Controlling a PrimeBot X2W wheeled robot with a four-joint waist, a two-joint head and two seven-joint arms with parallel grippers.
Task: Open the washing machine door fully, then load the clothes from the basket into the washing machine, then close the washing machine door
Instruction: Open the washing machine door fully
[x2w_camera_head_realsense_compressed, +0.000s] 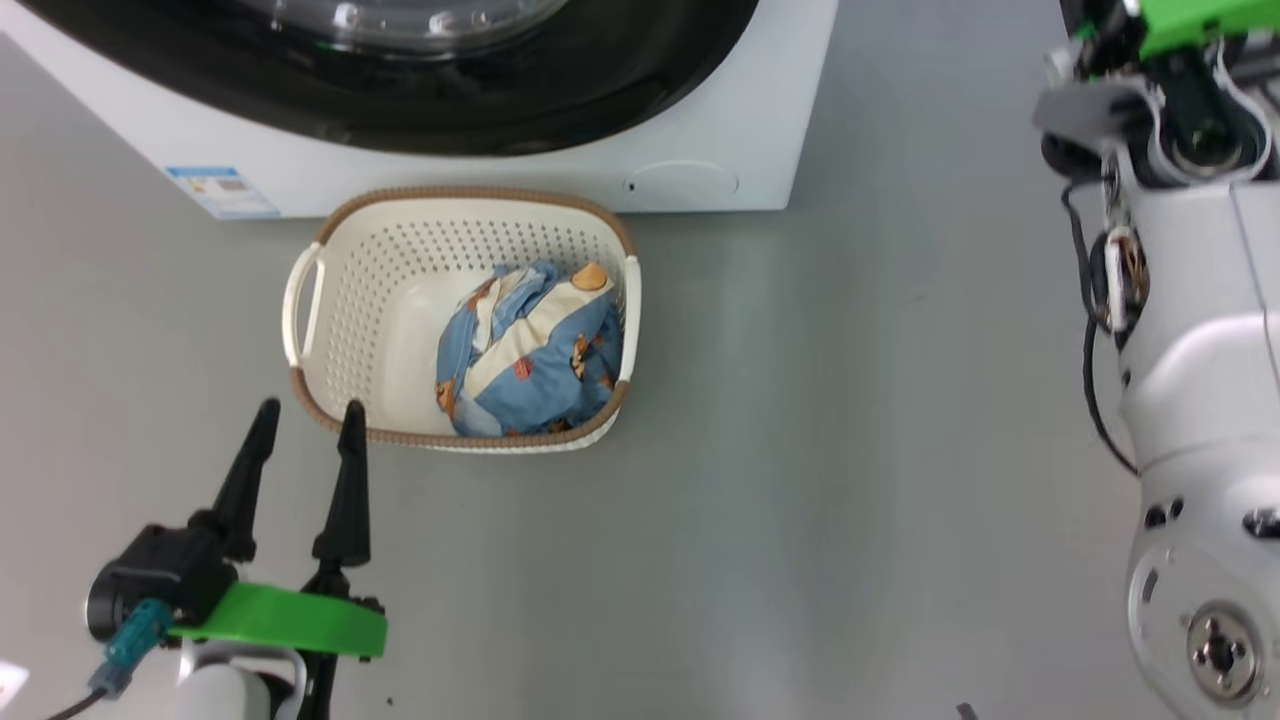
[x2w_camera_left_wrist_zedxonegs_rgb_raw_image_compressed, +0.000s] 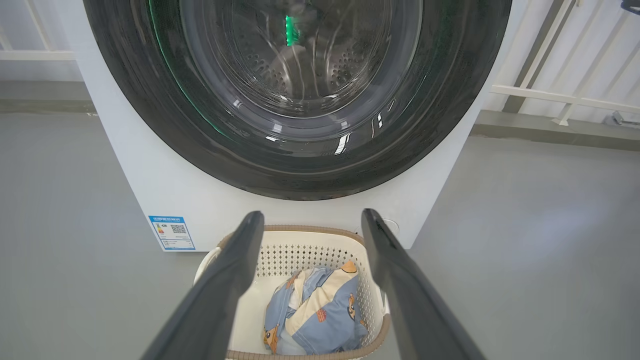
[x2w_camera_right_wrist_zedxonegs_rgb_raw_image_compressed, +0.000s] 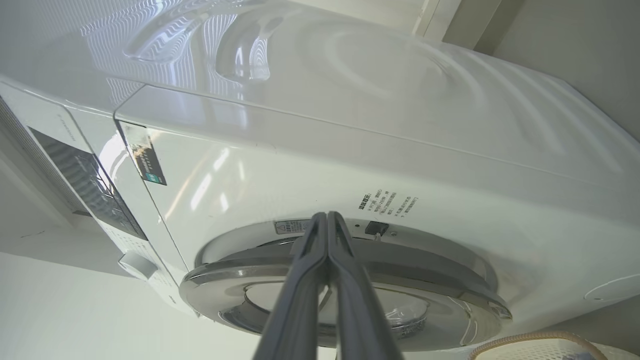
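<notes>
Black-rimmed door (x2w_camera_left_wrist_zedxonegs_rgb_raw_image_compressed: 300, 175) sits at the basket's (x2w_camera_head_realsense_compressed: 470, 192) twelve o'clock; your left gripper (x2w_camera_head_realsense_compressed: 310, 407) spreads at seven, right gripper (x2w_camera_right_wrist_zedxonegs_rgb_raw_image_compressed: 327, 216) pressed together.

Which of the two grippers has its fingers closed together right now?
The right gripper: its two dark fingers are pressed together, tips by the washing machine door. The left gripper has its fingers spread apart, near the basket.

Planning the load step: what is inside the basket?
The basket holds a crumpled bundle of blue and cream clothes against one end; the rest of its bottom is bare. Anything under the bundle is hidden.
</notes>
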